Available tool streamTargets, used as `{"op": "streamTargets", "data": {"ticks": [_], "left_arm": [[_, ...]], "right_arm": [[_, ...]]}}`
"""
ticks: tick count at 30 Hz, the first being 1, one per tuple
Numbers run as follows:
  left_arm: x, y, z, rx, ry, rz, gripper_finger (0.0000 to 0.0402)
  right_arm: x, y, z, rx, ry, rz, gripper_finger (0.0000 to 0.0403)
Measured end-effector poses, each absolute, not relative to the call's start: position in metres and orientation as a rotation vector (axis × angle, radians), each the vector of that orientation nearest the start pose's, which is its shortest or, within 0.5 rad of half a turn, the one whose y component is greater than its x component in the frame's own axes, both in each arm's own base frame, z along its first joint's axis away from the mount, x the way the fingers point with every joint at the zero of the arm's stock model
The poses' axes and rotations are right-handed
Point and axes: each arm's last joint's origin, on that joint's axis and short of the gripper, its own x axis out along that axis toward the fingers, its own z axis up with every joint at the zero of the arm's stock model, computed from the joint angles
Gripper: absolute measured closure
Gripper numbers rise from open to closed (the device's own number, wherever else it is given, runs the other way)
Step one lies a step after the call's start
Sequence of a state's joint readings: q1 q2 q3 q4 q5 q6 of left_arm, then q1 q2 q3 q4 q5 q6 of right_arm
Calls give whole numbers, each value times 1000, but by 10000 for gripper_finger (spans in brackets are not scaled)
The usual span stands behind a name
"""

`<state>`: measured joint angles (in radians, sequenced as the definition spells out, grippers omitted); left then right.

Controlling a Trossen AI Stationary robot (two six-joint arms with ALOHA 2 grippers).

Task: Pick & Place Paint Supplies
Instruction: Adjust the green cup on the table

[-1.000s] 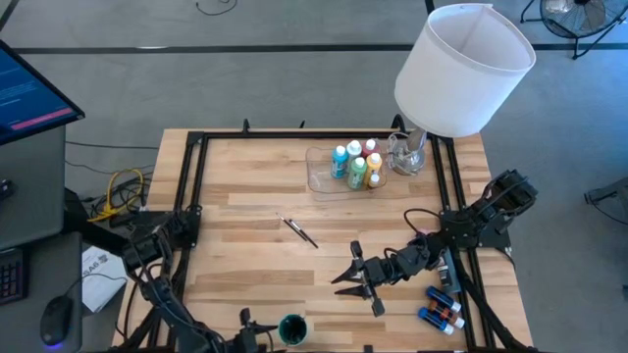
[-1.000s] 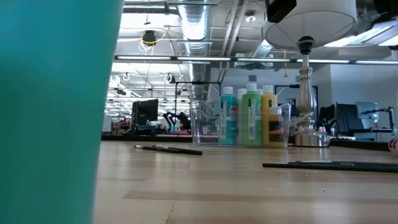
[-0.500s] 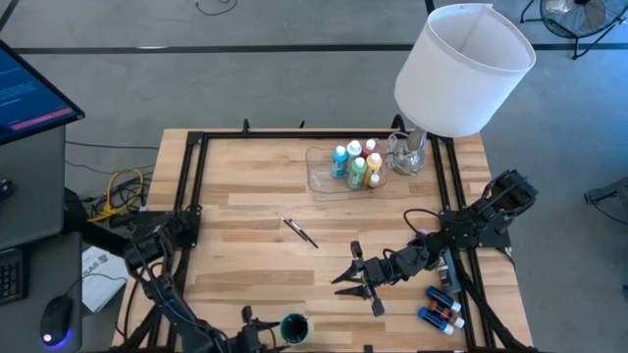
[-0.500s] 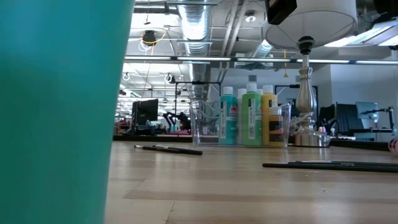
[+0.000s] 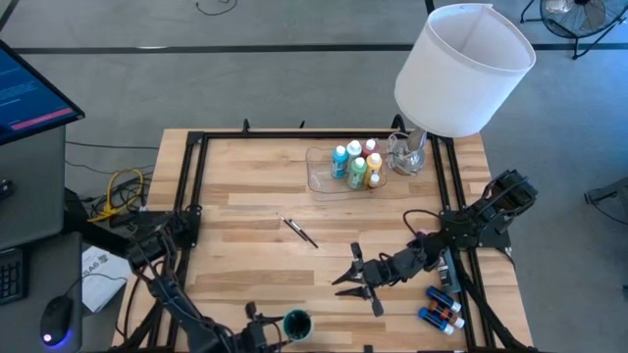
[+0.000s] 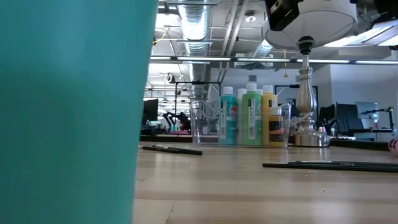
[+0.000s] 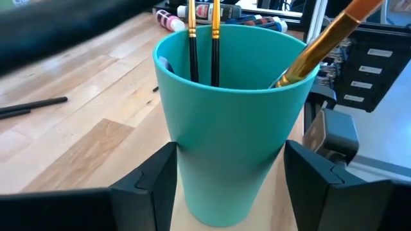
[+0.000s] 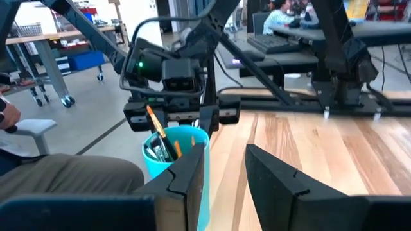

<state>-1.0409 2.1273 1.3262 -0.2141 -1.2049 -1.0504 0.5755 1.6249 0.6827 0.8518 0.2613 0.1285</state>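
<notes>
Two robot arms work at the wooden table (image 5: 245,206), and we can see both from above. Our left gripper (image 5: 278,333) is at the near edge of the table. Its two fingers (image 7: 151,186) are partly open and press on both sides of a teal cup (image 7: 228,115). The cup stands up straight and has brushes (image 7: 203,42) in it, with dark and gold handles. In the low view the teal cup (image 6: 71,112) is so close that it fills the left side.

Our right gripper (image 5: 351,279) is well above the near right part of the table, pointing at the cup. Its fingers (image 8: 186,183) stand a little apart, with a thin gap between them, and we see nothing held in them.

A clear tray (image 5: 329,176) sits at the far side of the table. Some paint bottles (image 5: 355,167) stand in it, with white caps, and they are blue, green, yellow and red. A big white lamp (image 5: 461,69) stands just beside the tray.

One thin dark brush (image 5: 297,231) lies in the middle of the table. Another dark brush (image 5: 376,306) lies right beside it. A few tiny bottles (image 5: 440,308) lie on their sides by the near right edge of the table.
</notes>
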Motion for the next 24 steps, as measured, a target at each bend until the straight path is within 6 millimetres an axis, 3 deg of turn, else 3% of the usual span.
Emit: {"op": "streamTargets", "data": {"ticks": [24], "left_arm": [[250, -329, 126, -102, 299, 398, 215]], "right_arm": [[273, 168, 187, 94, 192, 298, 294]]}}
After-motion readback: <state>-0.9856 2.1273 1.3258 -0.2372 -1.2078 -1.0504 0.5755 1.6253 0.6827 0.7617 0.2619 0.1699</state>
